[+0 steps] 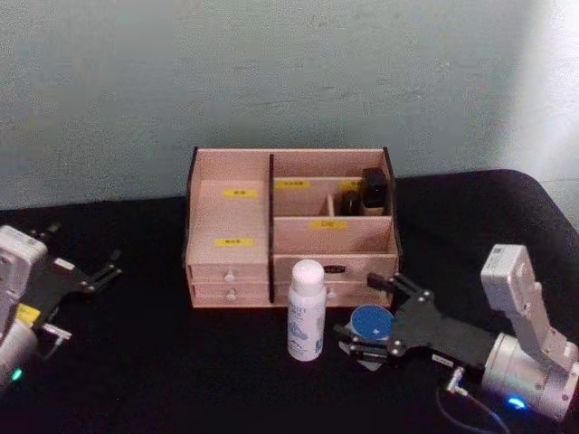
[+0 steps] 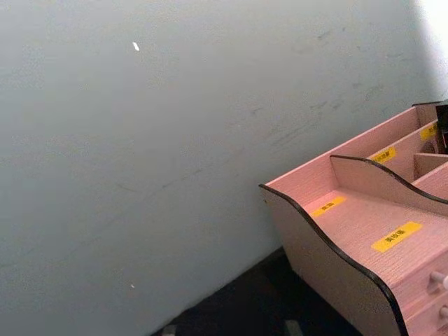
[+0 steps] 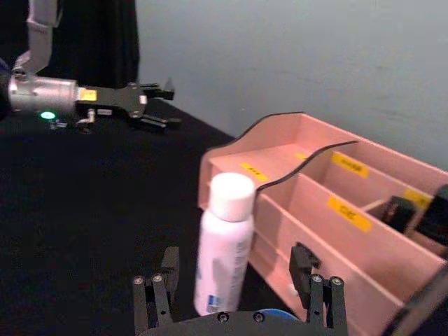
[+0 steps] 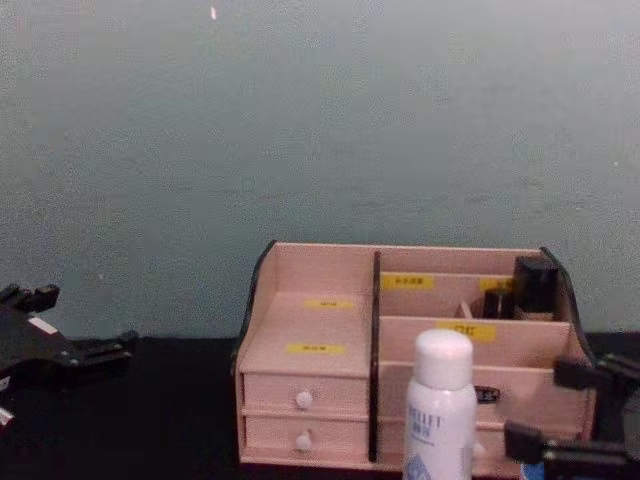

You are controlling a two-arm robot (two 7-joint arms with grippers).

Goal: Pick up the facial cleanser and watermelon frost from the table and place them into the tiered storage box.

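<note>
Evidently the right gripper (image 1: 360, 315), at the lower right of the head view, lies low over the black table (image 1: 163, 362) so its spread fingers hover above the watermelon frost (image 1: 372, 321), a squat frosted jar with a round blue lid, not yet pinched. Just left of the jar, the facial cleanser (image 1: 306, 312), a smooth slim white cylinder, stands upright before the pale wooden tiered storage box (image 1: 231, 217) at centre. The left gripper (image 1: 110, 265) sits idle at the left edge, fingers parted.

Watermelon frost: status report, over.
Right gripper open, above watermelon frost on table. Left gripper parked open, far left. Facial cleanser upright beside it; tiered storage box behind.
</note>
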